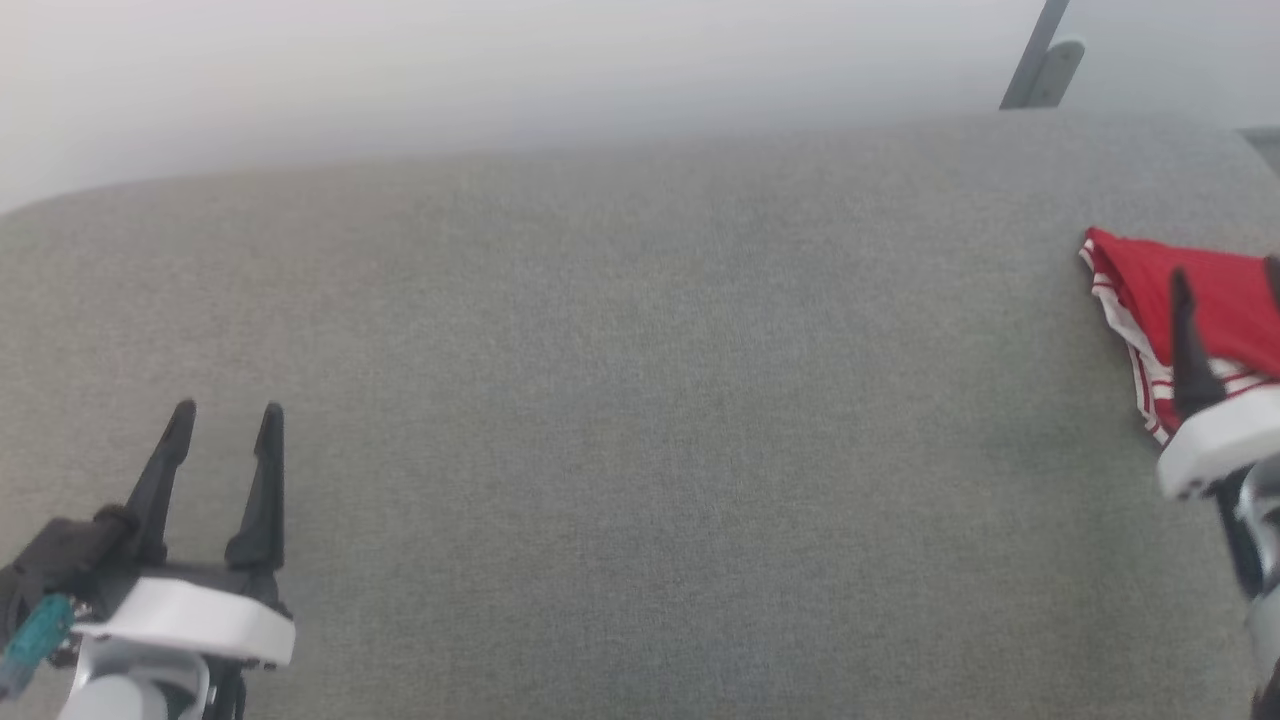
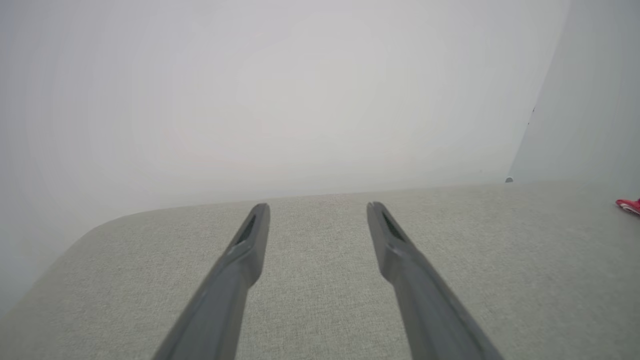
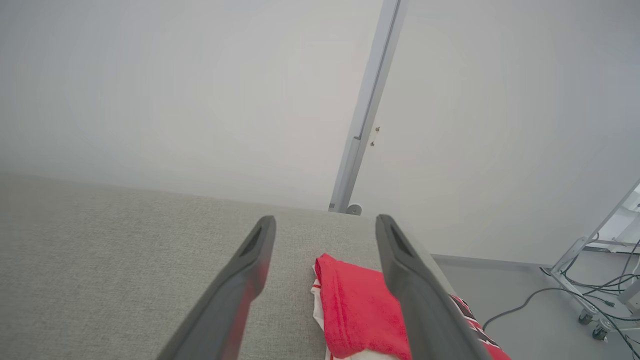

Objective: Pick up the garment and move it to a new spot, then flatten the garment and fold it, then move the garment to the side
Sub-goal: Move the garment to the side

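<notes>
The garment (image 1: 1232, 298) lies bunched, red with red-white striped trim, apparently folded.

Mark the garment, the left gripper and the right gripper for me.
garment (image 1: 1232, 300), head view, red body fabric.
left gripper (image 1: 228, 408), head view, midway between its open fingertips.
right gripper (image 3: 325, 220), right wrist view, midway between its open fingertips.
</notes>
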